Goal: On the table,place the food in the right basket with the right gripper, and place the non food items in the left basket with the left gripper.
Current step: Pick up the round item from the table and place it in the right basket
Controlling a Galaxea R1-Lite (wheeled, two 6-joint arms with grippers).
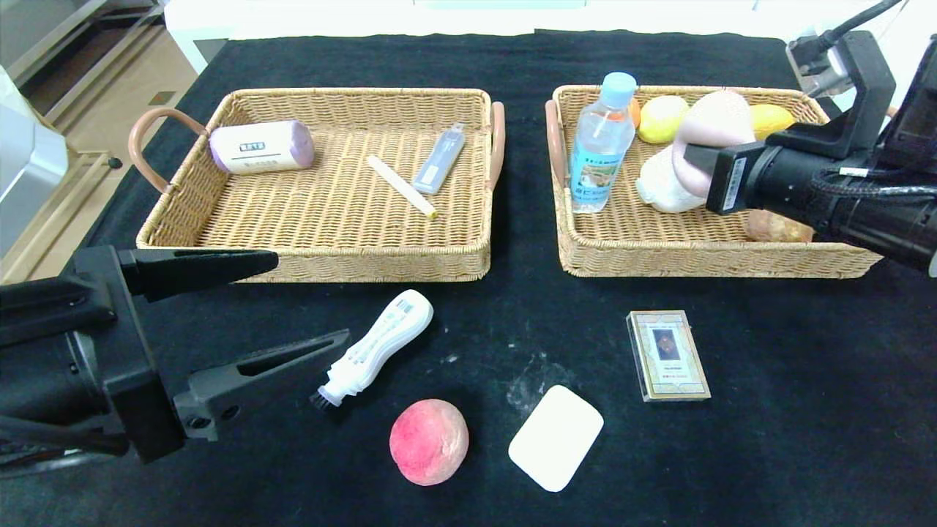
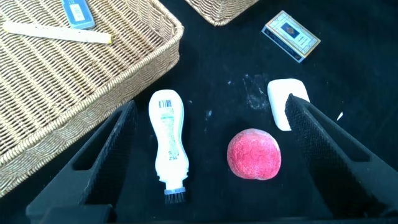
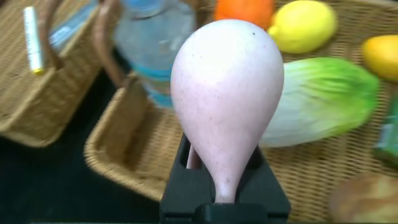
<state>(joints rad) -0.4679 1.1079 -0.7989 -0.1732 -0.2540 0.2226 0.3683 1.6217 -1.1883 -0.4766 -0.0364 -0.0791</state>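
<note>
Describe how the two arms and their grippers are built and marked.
Both arms are black. The left gripper has two long tapered fingers with slotted cut-outs on a blocky black mount. The right gripper ends a round black arm, carries a white barcode label, and has black cables looping along it and a boxy black bracket above.

Pale pink bulb-shaped food squeezed above the right basket [image 1: 703,256], peach [image 1: 429,441], brush bottle [image 1: 377,344], card box [image 1: 667,355], white pad [image 1: 555,437] on table [image 1: 805,439]
</note>
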